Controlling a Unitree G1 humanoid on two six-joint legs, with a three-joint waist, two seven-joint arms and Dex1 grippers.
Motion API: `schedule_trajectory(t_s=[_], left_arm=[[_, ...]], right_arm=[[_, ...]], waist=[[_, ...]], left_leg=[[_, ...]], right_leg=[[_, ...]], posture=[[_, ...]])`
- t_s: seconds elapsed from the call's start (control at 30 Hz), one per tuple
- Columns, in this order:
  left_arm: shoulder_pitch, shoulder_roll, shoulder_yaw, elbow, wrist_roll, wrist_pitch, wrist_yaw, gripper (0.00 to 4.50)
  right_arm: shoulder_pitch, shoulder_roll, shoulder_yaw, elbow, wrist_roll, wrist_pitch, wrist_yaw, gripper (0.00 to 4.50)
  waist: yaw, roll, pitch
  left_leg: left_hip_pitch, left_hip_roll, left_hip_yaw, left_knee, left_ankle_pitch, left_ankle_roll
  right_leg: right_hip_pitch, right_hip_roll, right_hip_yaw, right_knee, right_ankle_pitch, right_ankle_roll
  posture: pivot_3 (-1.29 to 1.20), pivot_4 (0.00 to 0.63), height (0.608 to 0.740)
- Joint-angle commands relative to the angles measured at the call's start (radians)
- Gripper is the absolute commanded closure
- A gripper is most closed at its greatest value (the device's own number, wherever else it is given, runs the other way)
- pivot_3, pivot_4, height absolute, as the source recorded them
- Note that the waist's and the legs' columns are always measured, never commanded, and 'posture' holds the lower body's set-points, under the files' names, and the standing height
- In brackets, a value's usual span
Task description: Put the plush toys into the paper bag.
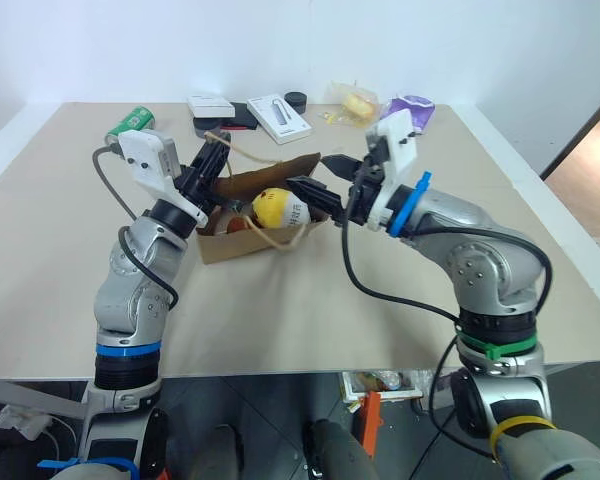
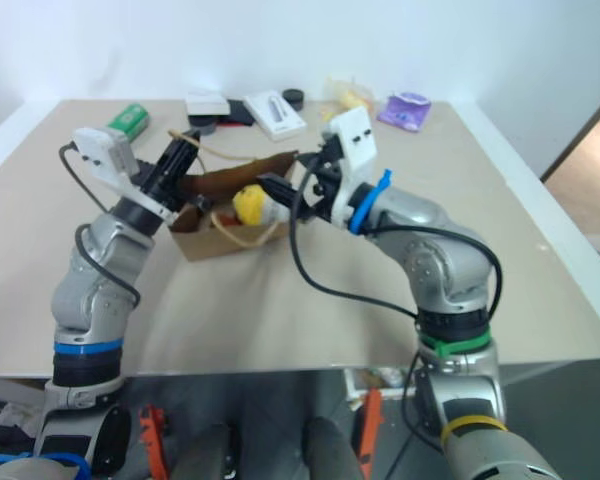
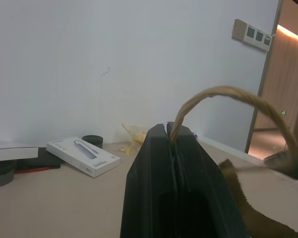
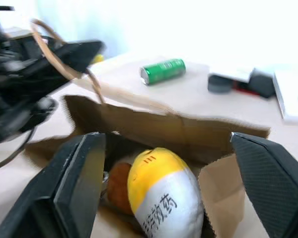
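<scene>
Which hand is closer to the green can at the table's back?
Left. The left hand, shut on the paper bag's twine handle, is just in front of the green can; the open right hand is across the bag.

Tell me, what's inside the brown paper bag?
Inside the paper bag sits the yellow plush toy with a white belly, and beside it the brown plush toy. Most of the brown one is hidden behind the yellow one and the bag's wall.
</scene>
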Motion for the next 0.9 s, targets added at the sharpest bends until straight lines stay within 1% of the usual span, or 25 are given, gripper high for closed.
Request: schedule_trajectory(t_s=[0.03, 0.1, 0.2, 0.27, 0.37, 0.43, 0.5, 0.53, 0.57, 0.6, 0.63, 0.67, 0.7, 0.77, 0.83, 0.87, 0.9], left_arm=[[-0.011, 0.002, 0.001, -0.026, -0.009, -0.007, -0.005, 4.50], [-0.012, 0.001, 0.002, -0.024, -0.008, -0.007, -0.007, 4.50], [-0.014, 0.001, 0.005, -0.020, -0.009, -0.006, -0.009, 4.50], [-0.016, 0.001, 0.005, -0.018, -0.010, -0.005, -0.010, 4.50], [-0.018, 0.001, 0.006, -0.014, -0.011, -0.004, -0.010, 4.50], [-0.018, 0.001, 0.006, -0.014, -0.011, -0.003, -0.010, 4.50], [-0.018, 0.000, 0.006, -0.014, -0.011, -0.002, -0.009, 4.50], [-0.018, 0.000, 0.005, -0.015, -0.011, -0.001, -0.008, 4.50], [-0.018, 0.001, 0.005, -0.014, -0.011, -0.001, -0.009, 4.50], [-0.019, 0.002, 0.006, -0.014, -0.010, -0.001, -0.009, 4.50], [-0.020, 0.003, 0.007, -0.013, -0.010, 0.000, -0.008, 4.50], [-0.020, 0.003, 0.008, -0.012, -0.010, 0.000, -0.008, 4.50], [-0.021, 0.004, 0.009, -0.012, -0.010, 0.001, -0.007, 4.50], [-0.021, 0.004, 0.010, -0.011, -0.009, 0.002, -0.006, 4.50], [-0.020, 0.004, 0.012, -0.011, -0.010, 0.004, -0.002, 4.50], [-0.020, 0.004, 0.016, -0.011, -0.012, 0.007, 0.001, 4.50], [-0.021, 0.003, 0.019, -0.010, -0.014, 0.008, 0.003, 4.50]], right_arm=[[0.075, -0.093, 0.020, -0.077, -0.058, -0.195, 0.149, 0.07], [0.129, -0.135, 0.033, -0.082, -0.099, -0.311, 0.218, 0.07], [0.186, -0.220, 0.136, -0.011, -0.351, -0.634, 0.245, 0.07], [0.201, -0.248, 0.188, 0.043, -0.478, -0.805, 0.237, 0.07], [0.201, -0.242, 0.232, 0.136, -0.633, -1.028, 0.150, 0.07], [0.189, -0.210, 0.252, 0.158, -0.681, -1.102, 0.115, 0.07], [0.167, -0.156, 0.270, 0.159, -0.694, -1.133, 0.081, 0.07], [0.156, -0.129, 0.272, 0.158, -0.697, -1.142, 0.068, 0.56], [0.146, -0.108, 0.273, 0.157, -0.698, -1.144, 0.063, 0.71], [0.140, -0.095, 0.272, 0.158, -0.701, -1.147, 0.062, 1.11], [0.130, -0.080, 0.262, 0.160, -0.695, -1.147, 0.050, 1.11], [0.123, -0.071, 0.256, 0.162, -0.692, -1.147, 0.044, 1.80], [0.115, -0.064, 0.249, 0.165, -0.691, -1.150, 0.038, 1.89], [0.097, -0.050, 0.230, 0.164, -0.680, -1.141, 0.028, 2.61], [0.076, -0.039, 0.202, 0.158, -0.649, -1.114, 0.021, 3.57], [0.063, -0.036, 0.186, 0.158, -0.626, -1.094, 0.022, 3.57], [0.055, -0.034, 0.176, 0.158, -0.612, -1.081, 0.023, 4.04]], waist=[[0.000, 0.000, 0.000], [0.001, 0.000, 0.000], [-0.001, 0.000, 0.000], [-0.002, 0.000, 0.000], [-0.002, 0.000, 0.000], [-0.001, 0.000, 0.000], [-0.001, 0.000, 0.000], [-0.002, 0.000, 0.000], [-0.001, 0.000, 0.000], [0.000, 0.000, 0.000], [0.002, 0.000, 0.000], [0.002, 0.000, 0.000], [0.002, 0.000, 0.000], [0.002, 0.000, 0.000], [0.002, 0.000, 0.000], [0.002, 0.000, 0.000], [0.002, 0.000, 0.000]], left_leg=[[0.000, 0.000, 0.000, 0.000, 0.000, 0.000], [0.000, 0.000, 0.000, 0.000, 0.000, 0.000], [0.000, -0.001, 0.000, 0.000, 0.000, 0.000], [0.002, -0.001, 0.001, 0.000, 0.000, 0.000], [0.004, -0.001, 0.001, 0.000, 0.000, 0.000], [0.004, -0.001, 0.001, 0.000, 0.000, 0.000], [0.004, -0.001, 0.001, 0.000, 0.000, 0.000], [0.004, -0.001, 0.001, 0.000, 0.000, 0.000], [0.004, -0.001, 0.001, 0.000, 0.000, -0.001], [0.004, -0.001, 0.001, 0.000, 0.000, -0.001], [0.004, -0.001, 0.001, 0.000, 0.000, -0.001], [0.004, -0.001, 0.001, 0.000, 0.000, -0.001], [0.004, -0.001, 0.001, 0.000, 0.000, -0.001], [0.004, -0.002, 0.001, 0.000, 0.000, -0.001], [0.004, -0.002, 0.001, 0.000, 0.000, -0.001], [0.004, -0.002, 0.001, 0.000, 0.000, -0.001], [0.004, -0.002, 0.001, 0.000, 0.000, -0.001]], right_leg=[[0.000, 0.000, 0.000, 0.000, 0.000, 0.000], [0.001, 0.000, 0.000, 0.000, -0.001, 0.000], [0.000, 0.000, 0.000, 0.000, -0.001, -0.001], [0.000, 0.000, 0.002, 0.000, -0.002, -0.003], [0.001, 0.000, 0.002, 0.000, -0.002, -0.004], [0.001, 0.001, 0.003, 0.000, -0.001, -0.005], [0.001, 0.001, 0.003, 0.000, -0.001, -0.005], [0.001, 0.001, 0.004, 0.000, -0.001, -0.004], [0.001, 0.001, 0.004, 0.000, -0.001, -0.004], [0.001, 0.001, 0.004, 0.000, 0.000, -0.003], [0.001, 0.001, 0.004, 0.000, 0.000, -0.002], [0.001, 0.001, 0.004, 0.000, 0.000, -0.002], [0.001, 0.001, 0.004, 0.000, 0.000, -0.002], [0.002, 0.000, 0.004, 0.000, 0.000, -0.003], [0.002, 0.000, 0.004, 0.000, -0.001, -0.003], [0.002, 0.000, 0.004, 0.000, -0.001, -0.003], [0.002, 0.000, 0.004, 0.000, -0.001, -0.003]], posture=[[0.00, 0.150, 0.740], [0.00, 0.150, 0.740], [0.00, 0.150, 0.740], [0.00, 0.150, 0.740], [0.00, 0.150, 0.740], [0.00, 0.150, 0.740], [0.00, 0.150, 0.740], [0.00, 0.150, 0.740], [0.00, 0.150, 0.740], [0.00, 0.150, 0.740], [0.00, 0.150, 0.740], [0.00, 0.150, 0.740], [0.00, 0.150, 0.740], [0.00, 0.150, 0.740], [0.00, 0.150, 0.740], [0.00, 0.150, 0.740], [0.00, 0.150, 0.740]])
